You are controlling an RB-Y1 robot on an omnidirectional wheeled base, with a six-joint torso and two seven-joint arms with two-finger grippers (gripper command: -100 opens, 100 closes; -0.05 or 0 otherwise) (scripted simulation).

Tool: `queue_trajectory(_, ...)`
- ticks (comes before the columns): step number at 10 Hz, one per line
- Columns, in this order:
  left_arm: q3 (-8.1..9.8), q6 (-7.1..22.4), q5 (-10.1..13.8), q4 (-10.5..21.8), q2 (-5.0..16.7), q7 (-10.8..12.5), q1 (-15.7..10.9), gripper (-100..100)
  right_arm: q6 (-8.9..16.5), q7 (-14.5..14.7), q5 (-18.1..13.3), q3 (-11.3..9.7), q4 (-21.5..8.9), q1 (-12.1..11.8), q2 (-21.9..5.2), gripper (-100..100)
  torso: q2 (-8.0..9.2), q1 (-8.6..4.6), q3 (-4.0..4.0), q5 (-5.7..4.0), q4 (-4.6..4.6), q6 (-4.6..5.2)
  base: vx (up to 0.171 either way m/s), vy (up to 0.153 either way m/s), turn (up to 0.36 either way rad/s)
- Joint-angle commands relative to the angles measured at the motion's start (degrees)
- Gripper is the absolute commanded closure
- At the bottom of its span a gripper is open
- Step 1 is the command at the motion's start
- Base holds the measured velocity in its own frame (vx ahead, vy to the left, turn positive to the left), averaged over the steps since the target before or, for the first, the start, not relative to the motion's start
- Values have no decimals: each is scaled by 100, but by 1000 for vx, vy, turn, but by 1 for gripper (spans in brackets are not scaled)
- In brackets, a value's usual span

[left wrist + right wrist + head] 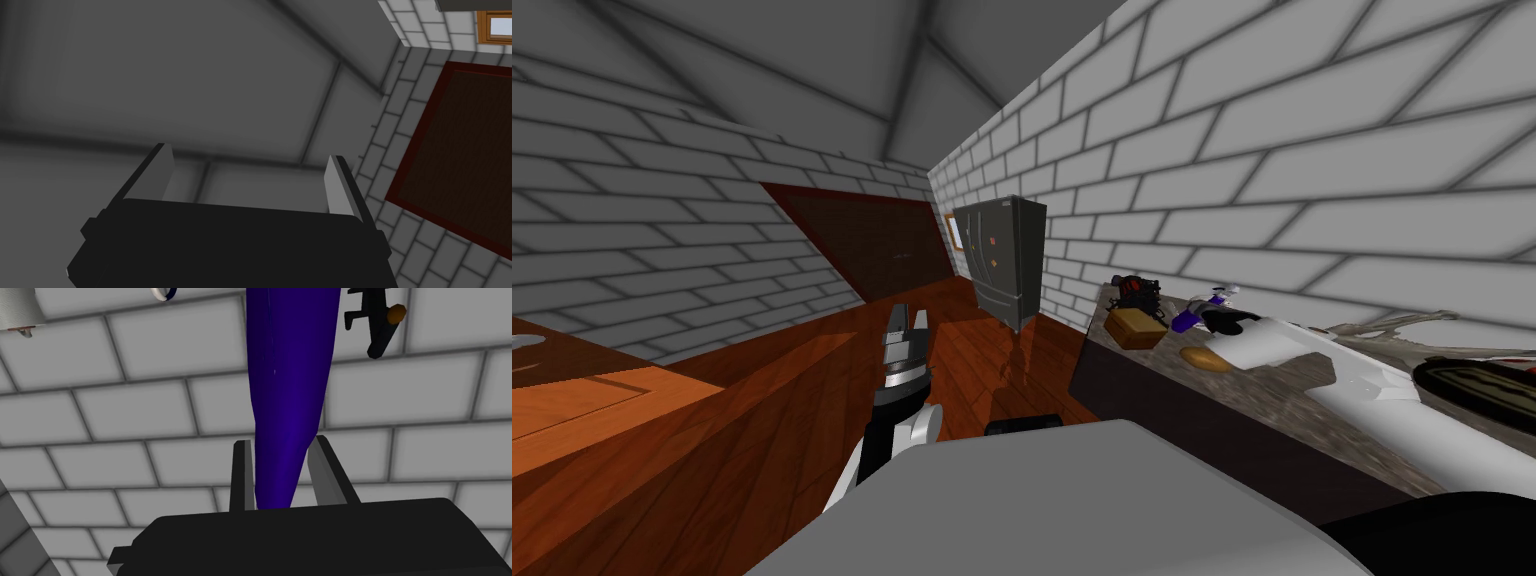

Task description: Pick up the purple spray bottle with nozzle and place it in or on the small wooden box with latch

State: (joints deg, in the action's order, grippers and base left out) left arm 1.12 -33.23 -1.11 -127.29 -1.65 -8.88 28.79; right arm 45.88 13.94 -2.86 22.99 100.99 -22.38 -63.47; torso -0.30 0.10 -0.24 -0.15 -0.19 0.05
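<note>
The purple spray bottle (290, 388) stands between the fingers of my right gripper (280, 475), which is shut on its narrow end. In the head view the bottle (1187, 320), with its white nozzle, is at the end of my right arm over the speckled counter (1272, 410); the right gripper (1224, 322) shows as a dark shape beside it. The small wooden box (1134, 327) sits on the counter just left of the bottle. My left gripper (905, 328) hangs over the wooden floor, fingers open (248, 177) and holding nothing.
A dark red-and-black object (1134, 288) stands behind the box, and an orange-brown oval (1204, 358) lies in front of it. A grey fridge (1002, 258) stands against the brick wall, beside a dark door (862, 245). A wooden table (592, 400) is at left.
</note>
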Motion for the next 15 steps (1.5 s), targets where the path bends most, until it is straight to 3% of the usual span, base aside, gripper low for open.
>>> queue_trajectory(1,0,0,0,0,0,0,0,0,92,123,132,-24,202,1,-122,100,0,0,0,0,0,0,49,76,-38)
queue_trajectory(5,0,0,0,0,0,0,0,0,297,444,455,-108,768,-8,-373,100,-12,-1,-9,5,-6,-8,66,58,-37)
queue_trajectory(8,0,0,0,0,0,0,0,0,375,603,604,-160,1030,-6,-483,100,-20,-1,-17,6,-13,-14,63,48,-18)
queue_trajectory(9,0,0,0,0,0,0,0,0,330,557,571,-135,954,-20,-450,100,-17,-8,-15,6,-13,-15,22,14,6)
queue_trajectory(10,0,0,0,0,0,0,-1,0,338,568,576,-142,972,-15,-454,-100,-7,-19,-10,3,-11,-10,0,0,0)
queue_trajectory(14,0,0,0,0,1,0,-1,0,336,567,576,-142,971,-15,-454,-100,7,-31,0,0,-7,-8,0,0,0)
queue_trajectory(15,0,0,0,0,1,0,-1,0,336,567,576,-142,971,-15,-454,0,8,-31,0,0,-7,-8,0,0,0)
